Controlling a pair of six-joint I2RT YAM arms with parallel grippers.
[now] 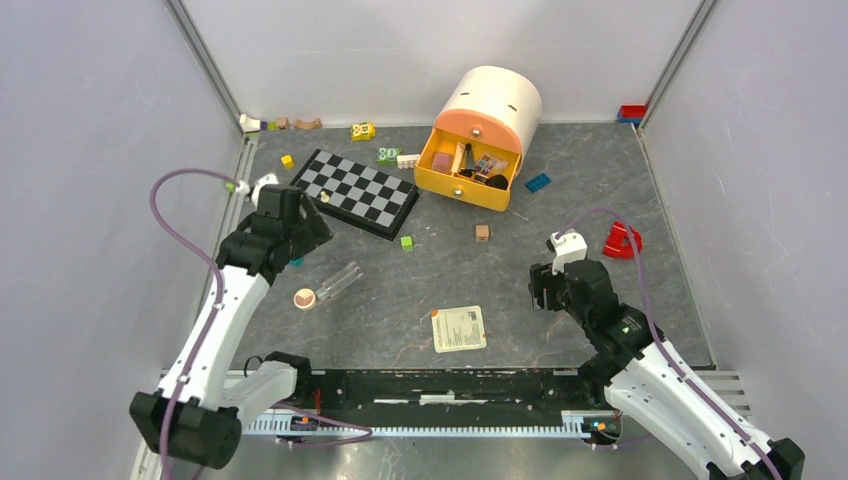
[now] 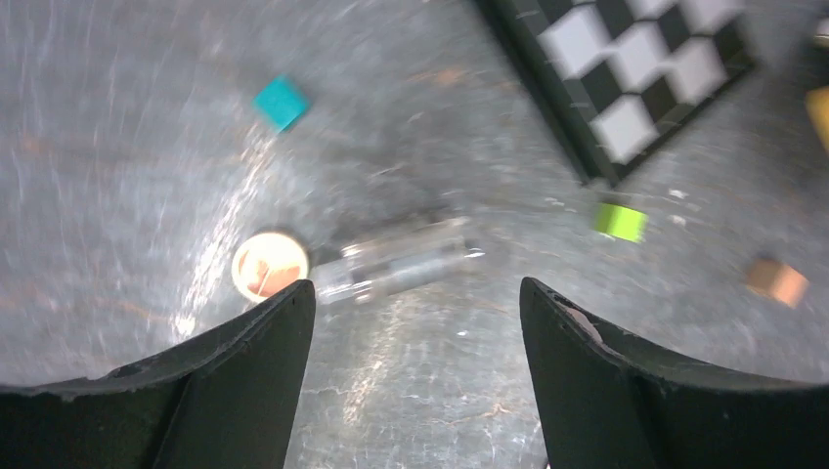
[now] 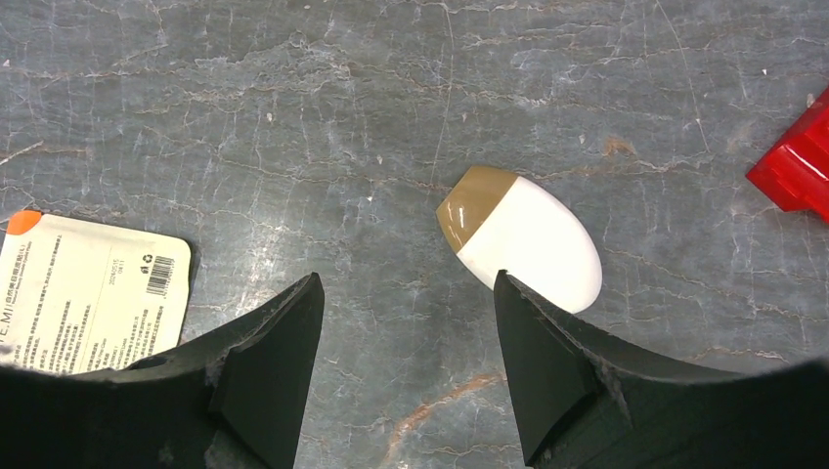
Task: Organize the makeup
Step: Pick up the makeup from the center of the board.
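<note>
1. Grey marbled counter point(image 1: 540, 220): walled on three sides. Loose makeup lies in its near half, and toy bricks are scattered farther back.
2. Yellow drawer point(image 1: 468, 190): it stands pulled open under a white domed case at the far centre, with several cosmetics already inside. It is judged to be where the rest belongs.
3. Left jaws: released, spread wide with nothing between them. They hang above the clear tube point(image 2: 401, 264) and the round compact point(image 2: 269, 265), which lie just beside each other. The spread suits a grasp across the tube's width.
4. Right jaws: released and empty, poised over the egg-shaped sponge point(image 3: 518, 237). The sponge lies on its side just ahead of one finger, so a short advance would bracket it.
5. Printed sachet point(image 3: 88, 283): flat on the counter, well apart from the sponge.
6. Edges: the chessboard point(image 2: 645, 78) has a corner near the tube's far side, and a green cube point(image 2: 620, 221) sits beside that corner. A red brick point(image 3: 797, 161) lies near the sponge.
7. Open room: bare counter runs from the right arm toward the drawer. Only a brown cube point(image 1: 482, 232) sits along the way.
</note>
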